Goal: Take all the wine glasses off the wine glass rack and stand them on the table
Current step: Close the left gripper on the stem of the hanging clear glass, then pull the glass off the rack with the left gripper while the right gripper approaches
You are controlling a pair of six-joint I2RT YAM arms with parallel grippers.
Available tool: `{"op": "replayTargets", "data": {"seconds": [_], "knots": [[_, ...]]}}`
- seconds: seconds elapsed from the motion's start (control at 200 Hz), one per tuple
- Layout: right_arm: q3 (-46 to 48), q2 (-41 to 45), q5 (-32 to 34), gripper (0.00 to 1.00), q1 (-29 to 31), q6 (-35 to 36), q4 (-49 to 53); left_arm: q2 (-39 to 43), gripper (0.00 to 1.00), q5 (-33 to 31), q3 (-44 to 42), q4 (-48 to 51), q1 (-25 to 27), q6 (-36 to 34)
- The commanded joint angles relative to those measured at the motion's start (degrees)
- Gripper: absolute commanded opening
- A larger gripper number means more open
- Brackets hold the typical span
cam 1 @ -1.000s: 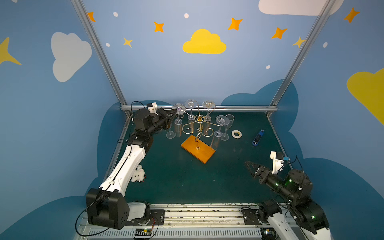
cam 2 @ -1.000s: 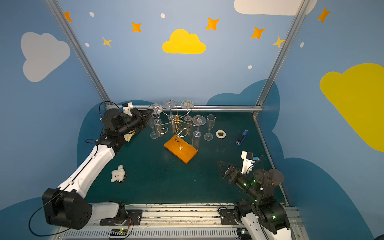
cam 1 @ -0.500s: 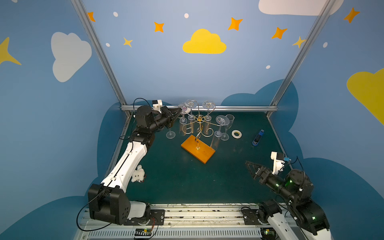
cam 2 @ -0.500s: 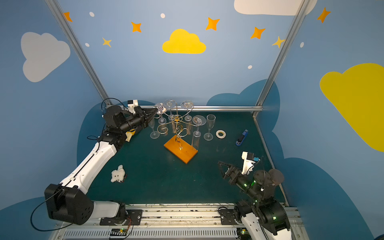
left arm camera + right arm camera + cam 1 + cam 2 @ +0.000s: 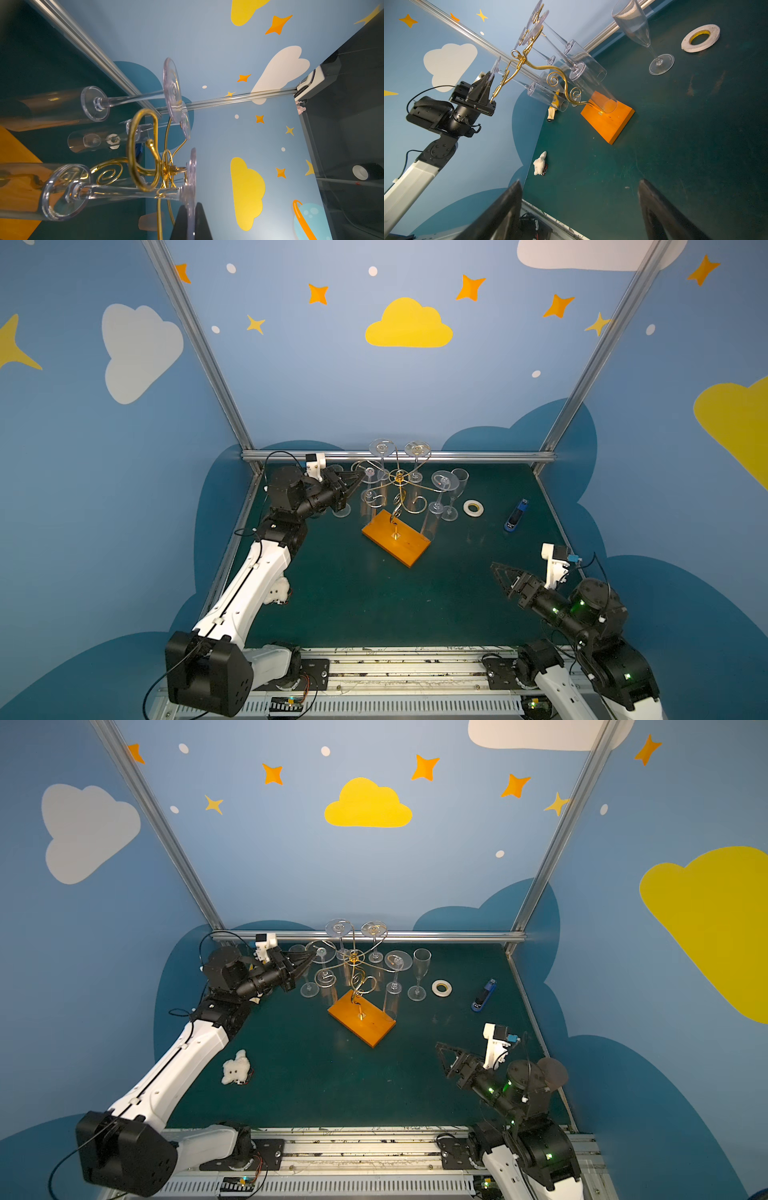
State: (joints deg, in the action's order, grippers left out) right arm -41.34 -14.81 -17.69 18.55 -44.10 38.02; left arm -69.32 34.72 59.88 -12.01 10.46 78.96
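The wine glass (image 5: 124,190) hangs upside down at the left side of the wine glass rack (image 5: 395,543). Its stem crosses a curled gold arm, and I cannot tell whether it rests on the wire. The left gripper (image 5: 488,81) is clamped on the glass's round foot. In the left wrist view only the dark fingertips (image 5: 200,222) show, and the bowl is cut off at the frame edge. In both top views the clear glass nearly vanishes against the green mat (image 5: 374,614).

Another stemmed glass (image 5: 340,510) stands half hidden behind that gripper. The white plush toy (image 5: 236,1072) is partly covered by the left arm in a top view.

The right gripper (image 5: 500,574) hovers spread wide and empty near the front right. In its wrist view, its fingers (image 5: 654,207) are blurred and cropped.
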Motion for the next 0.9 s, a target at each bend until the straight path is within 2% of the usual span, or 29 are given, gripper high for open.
{"op": "replayTargets", "data": {"seconds": [0.0,0.255,0.385,0.591,0.896], "knots": [[-1.9,0.8,-1.1,0.86,0.2,-0.5,0.4,3.8,0.03,-1.4,-1.4,-1.0,-0.2,-0.5],[-2.6,0.1,-1.8,0.86,0.2,-0.6,0.8,15.4,0.03,-6.7,-7.6,7.2,-3.1,-4.1],[-3.0,-0.6,-2.0,0.86,0.2,-0.2,0.6,19.2,0.03,-7.4,-7.1,13.2,-5.6,-7.2],[-2.6,-2.2,-3.2,0.86,0.2,-0.5,-0.9,17.4,0.03,-7.6,5.3,27.9,-6.3,-23.6],[-3.4,-4.6,-3.2,0.86,0.2,0.2,-2.3,15.5,0.03,-10.6,17.7,35.2,-5.4,-44.2]]}}
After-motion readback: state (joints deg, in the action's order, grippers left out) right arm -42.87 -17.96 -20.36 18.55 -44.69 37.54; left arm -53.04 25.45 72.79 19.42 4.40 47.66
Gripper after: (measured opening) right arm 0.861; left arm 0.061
